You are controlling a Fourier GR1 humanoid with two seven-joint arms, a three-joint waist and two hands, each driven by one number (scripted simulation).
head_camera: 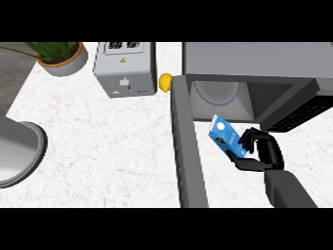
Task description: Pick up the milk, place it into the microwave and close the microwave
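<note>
blue and white, the milk (223,133) is in my right hand (261,152), fingers and thumb curled round its lower end, a little right of the frame's centre. the carton is tilted, its top leaning toward the upper left. it hangs just in front of the microwave's (270,58) open mouth rather than inside it (as far as i can judge from this steep angle). the microwave fills the upper right of the frame. its door (185,156) stands swung out, seen edge-on as a long grey slab running down the middle toward the lower edge, just left of the carton. inside the cavity i can see the pale round turntable (216,93).

as i read it, the pick-up is done: the carton is off the white counter (104,146) and at the opening. what's left is to carry it in over the turntable, set it down, let go, draw my hand out, then swing the door shut. my left hand shows nowhere in the frame, so the door may fall to this same hand.

in the upper left stand a grey toaster (124,68), a potted plant (61,58) and a small yellow thing (165,82) by the door's top end. none lies in my path.
</note>
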